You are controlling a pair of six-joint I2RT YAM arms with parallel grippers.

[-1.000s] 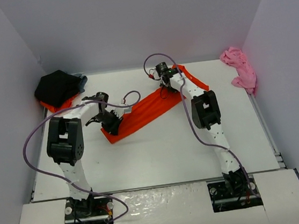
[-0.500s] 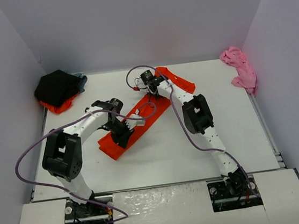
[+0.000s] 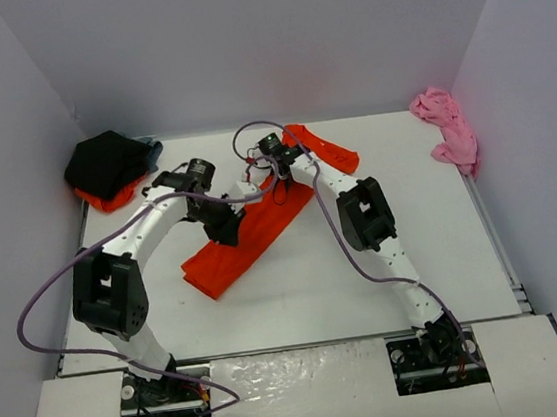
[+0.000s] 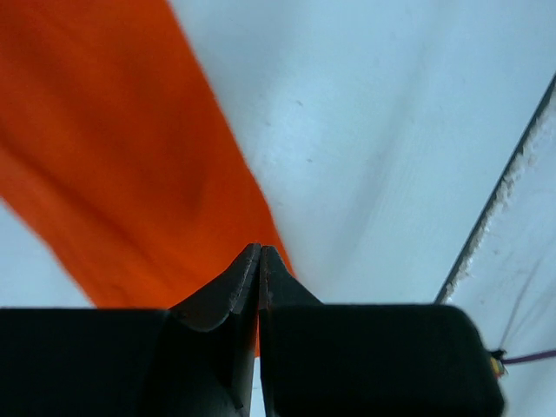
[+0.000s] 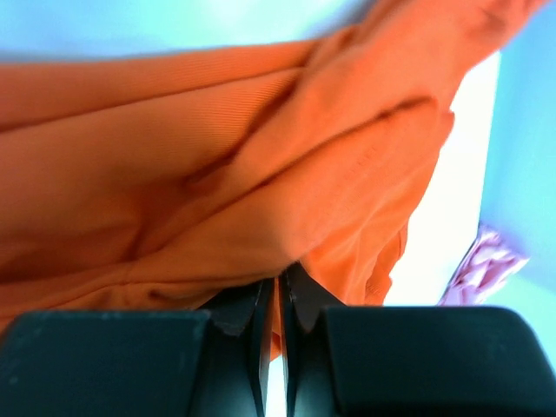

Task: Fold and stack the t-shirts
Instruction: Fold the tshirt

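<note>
The orange-red t-shirt lies as a long folded strip, spanning between your two grippers and running on past the left one. The left gripper is closed but empty at its edge, and the right gripper is pinched closed on bunched cloth. The right gripper's bite looks shallow, so if you lift unevenly a layer may slip and the fold opens. The black t-shirt and pink t-shirt sit well off to either side.

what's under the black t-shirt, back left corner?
An orange-red t-shirt: only its crumpled edge pokes out along the near side of the black t-shirt, on the table. The rest, and whether it is folded, is covered.
</note>
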